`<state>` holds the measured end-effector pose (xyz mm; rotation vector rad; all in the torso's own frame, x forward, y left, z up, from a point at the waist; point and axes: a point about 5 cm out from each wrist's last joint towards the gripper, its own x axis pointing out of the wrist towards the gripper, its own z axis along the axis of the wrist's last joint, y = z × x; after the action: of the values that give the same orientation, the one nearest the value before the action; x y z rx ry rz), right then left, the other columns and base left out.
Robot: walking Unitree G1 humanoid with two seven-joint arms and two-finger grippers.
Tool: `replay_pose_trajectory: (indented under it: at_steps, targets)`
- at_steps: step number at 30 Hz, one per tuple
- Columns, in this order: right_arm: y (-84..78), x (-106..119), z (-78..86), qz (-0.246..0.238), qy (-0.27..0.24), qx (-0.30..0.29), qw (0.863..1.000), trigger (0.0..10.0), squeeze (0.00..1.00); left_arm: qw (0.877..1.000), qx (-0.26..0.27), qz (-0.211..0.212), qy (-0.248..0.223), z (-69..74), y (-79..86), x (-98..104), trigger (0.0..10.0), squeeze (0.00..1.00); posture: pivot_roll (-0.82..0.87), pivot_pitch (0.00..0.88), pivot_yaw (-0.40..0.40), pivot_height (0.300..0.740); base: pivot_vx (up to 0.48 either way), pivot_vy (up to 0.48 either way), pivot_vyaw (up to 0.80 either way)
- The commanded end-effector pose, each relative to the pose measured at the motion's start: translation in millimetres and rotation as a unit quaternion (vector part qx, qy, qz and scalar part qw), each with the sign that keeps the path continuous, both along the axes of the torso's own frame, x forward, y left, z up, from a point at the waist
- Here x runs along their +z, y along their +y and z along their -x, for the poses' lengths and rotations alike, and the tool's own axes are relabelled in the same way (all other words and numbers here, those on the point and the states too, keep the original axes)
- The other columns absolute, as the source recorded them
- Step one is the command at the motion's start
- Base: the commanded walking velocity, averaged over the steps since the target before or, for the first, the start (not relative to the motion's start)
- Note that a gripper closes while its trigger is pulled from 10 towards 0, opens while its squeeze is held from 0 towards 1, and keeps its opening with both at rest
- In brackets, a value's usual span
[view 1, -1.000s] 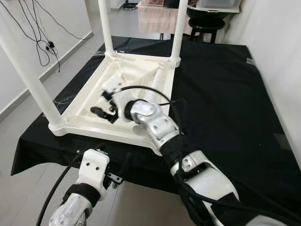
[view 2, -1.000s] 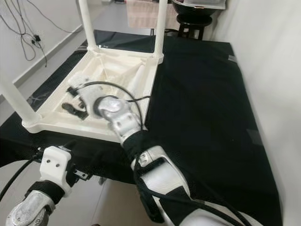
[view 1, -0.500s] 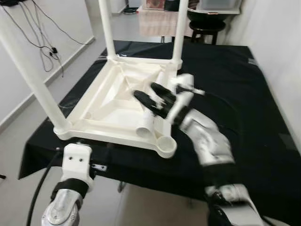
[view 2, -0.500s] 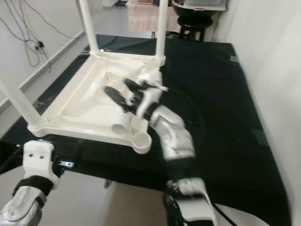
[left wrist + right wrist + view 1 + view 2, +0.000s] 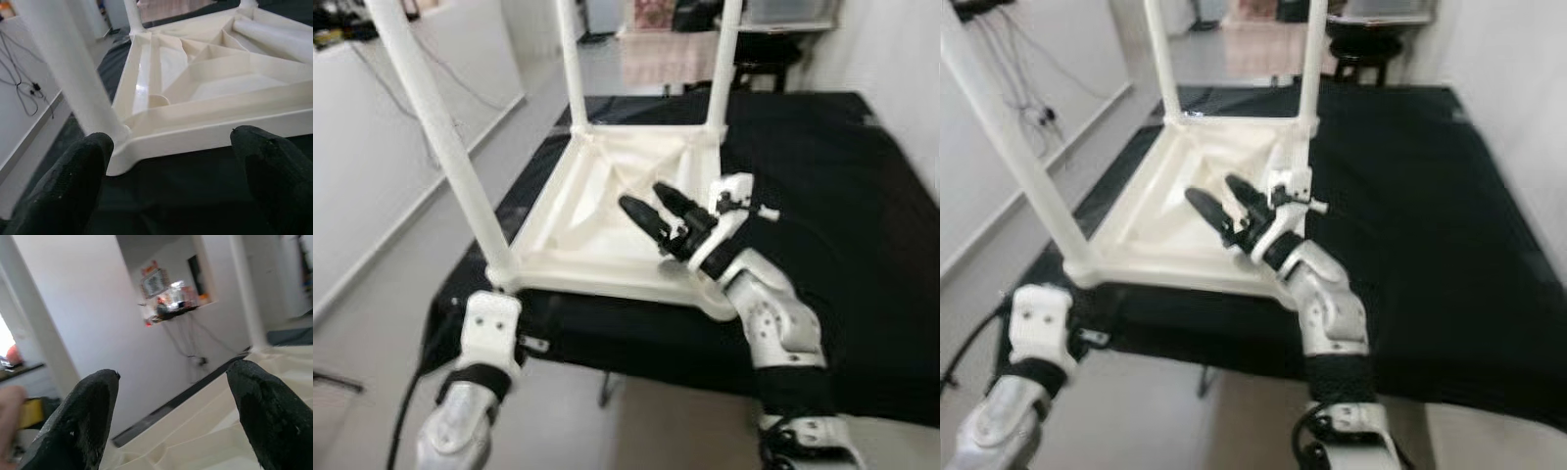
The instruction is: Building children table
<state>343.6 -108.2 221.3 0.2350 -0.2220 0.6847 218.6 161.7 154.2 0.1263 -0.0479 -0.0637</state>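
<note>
The white children's table (image 5: 558, 257) lies upside down on a black-covered surface (image 5: 842, 206). Three white legs stand upright in its corners: the near left leg (image 5: 440, 147), the far left leg (image 5: 570, 59) and the far right leg (image 5: 724, 59). The near right corner socket (image 5: 717, 297) holds no leg. A loose white leg (image 5: 274, 36) lies inside the underside. My right gripper (image 5: 644, 198) hovers open above the near right part of the table, holding nothing. My left gripper (image 5: 171, 137) is open, low before the near left corner.
The black surface's front edge (image 5: 636, 357) is close to my body, with bare floor (image 5: 382, 323) to the left. A white wall with cables (image 5: 1038, 117) runs along the left. A dark stool (image 5: 1371, 44) and a draped rack (image 5: 671, 54) stand beyond the far edge.
My right gripper has lifted out of the table's near left part, swung towards the near right corner and stayed open. The head camera has shifted too. The left arm stays low.
</note>
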Motion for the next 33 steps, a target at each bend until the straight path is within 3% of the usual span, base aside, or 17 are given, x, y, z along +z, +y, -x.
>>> replay_pose_trajectory:
  at_steps: [1, 2, 4, 17, 22, 25, 29, 30, 31, 32, 33]
  targets:
    - [3.8, -4, -4.0, 0.039, 0.000, -0.028, 0.999, 10.0, 0.00, 1.000, 0.004, -0.009, 0.012, 1.2, 6.6, -5, 10.0, 0.00, -0.03, 0.070, 0.026, 0.740, 0.000, 0.000, 0.00]
    - [-5.1, -12, -10.0, 0.142, -0.020, -0.091, 0.985, 10.0, 0.00, 1.000, -0.003, 0.003, 0.012, 1.2, 6.0, -7, 10.0, 0.00, -0.03, 0.069, 0.025, 0.740, 0.000, 0.000, 0.00]
    - [-7.2, -14, -10.9, 0.167, -0.027, -0.104, 0.980, 10.0, 0.00, 1.000, -0.004, 0.006, 0.012, 1.1, 5.8, -7, 10.0, 0.00, -0.03, 0.069, 0.025, 0.740, 0.000, 0.000, 0.00]
    - [-6.9, -7, -4.9, 0.156, -0.044, -0.059, 0.985, 10.0, 0.00, 0.999, -0.033, 0.007, 0.012, -6.5, 3.5, -9, 10.0, 0.00, -0.04, 0.064, 0.031, 0.740, 0.000, 0.000, -0.80]
    - [-6.1, -3, -5.1, 0.171, -0.076, -0.052, 0.981, 10.0, 0.00, 0.999, -0.035, 0.005, 0.012, -7.3, 3.8, -10, 10.0, 0.00, -0.04, 0.059, 0.031, 0.740, 0.000, 0.000, -0.80]
    - [-5.2, 0, 0.7, 0.197, -0.111, -0.004, 0.974, 10.0, 0.00, 0.999, -0.040, 0.003, 0.013, -8.2, 3.7, -11, 10.0, 0.00, -0.04, 0.054, 0.036, 0.740, 0.000, 0.000, 0.00]
    - [-17.5, -1, 15.5, 0.306, -0.164, 0.084, 0.934, 10.0, 0.00, 0.998, -0.061, -0.018, 0.018, -9.1, 0.0, -14, 10.0, 0.00, -0.05, 0.049, 0.044, 0.740, 0.000, 0.000, 0.00]
    - [-17.5, -1, 15.5, 0.306, -0.164, 0.084, 0.934, 10.0, 0.00, 0.998, -0.061, -0.018, 0.018, -9.1, 0.0, -14, 10.0, 0.00, -0.05, 0.049, 0.044, 0.740, 0.000, 0.000, 0.00]
    - [-21.0, -3, 17.1, 0.335, -0.169, 0.093, 0.923, 10.0, 0.00, 0.998, -0.063, -0.017, 0.019, -9.1, -0.1, -15, 10.0, 0.00, -0.05, 0.049, 0.045, 0.740, 0.000, 0.000, 0.00]
    - [-26.1, -10, 19.3, 0.386, -0.168, 0.105, 0.901, 10.0, 0.00, 0.997, -0.066, -0.018, 0.021, -8.9, -0.5, -15, 10.0, 0.00, -0.05, 0.048, 0.048, 0.740, 0.000, 0.000, 0.00]
    - [-26.1, -10, 19.3, 0.386, -0.168, 0.105, 0.901, 10.0, 0.00, 0.997, -0.066, -0.018, 0.021, -8.9, -0.5, -15, 10.0, 0.00, -0.05, 0.048, 0.048, 0.740, 0.000, 0.000, 0.00]
